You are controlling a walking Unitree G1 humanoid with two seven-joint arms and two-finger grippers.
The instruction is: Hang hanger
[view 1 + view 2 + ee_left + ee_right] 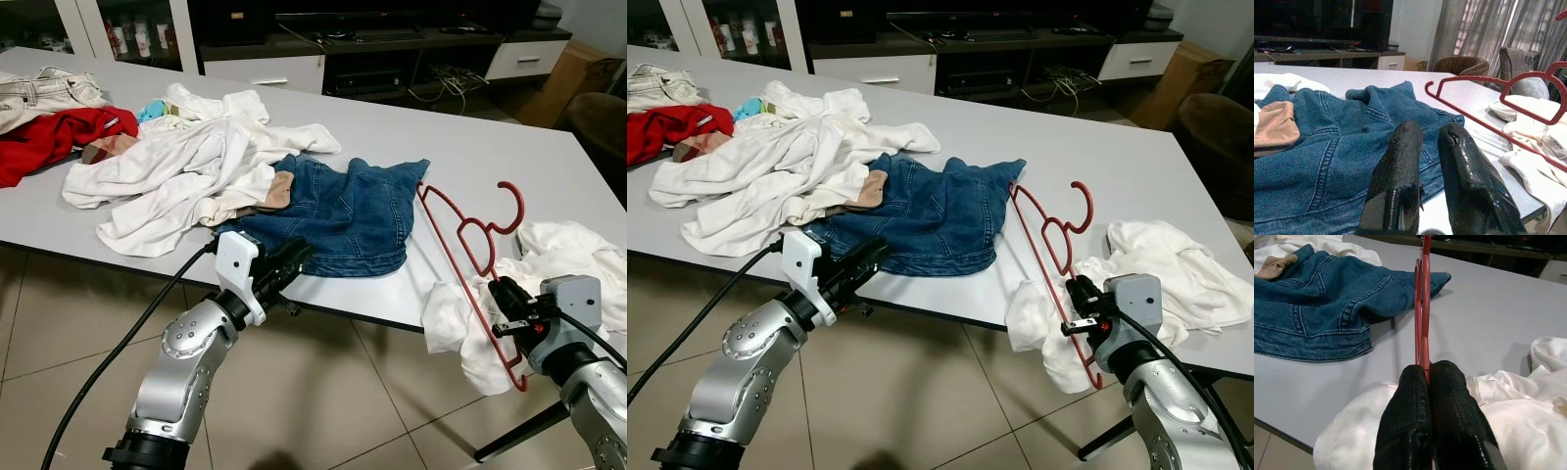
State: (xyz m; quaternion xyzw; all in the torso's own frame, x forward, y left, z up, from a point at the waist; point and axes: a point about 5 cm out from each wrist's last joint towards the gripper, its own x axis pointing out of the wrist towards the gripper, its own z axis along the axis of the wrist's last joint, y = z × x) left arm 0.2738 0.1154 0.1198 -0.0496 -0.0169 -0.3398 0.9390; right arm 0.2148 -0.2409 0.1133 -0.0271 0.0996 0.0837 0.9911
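Lifting the red hanger (pixel 468 257), pinched tight by your right gripper (pixel 509 305) at the table (pixel 509 157) edge, could snag the white shirt (pixel 568 259); your left gripper (pixel 291 262) hovers slightly apart.

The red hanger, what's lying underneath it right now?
The red hanger, pinched by the right gripper, is tilted up over the grey table. Its lower end crosses a white garment draped off the table edge. Whether it touches the table is unclear.
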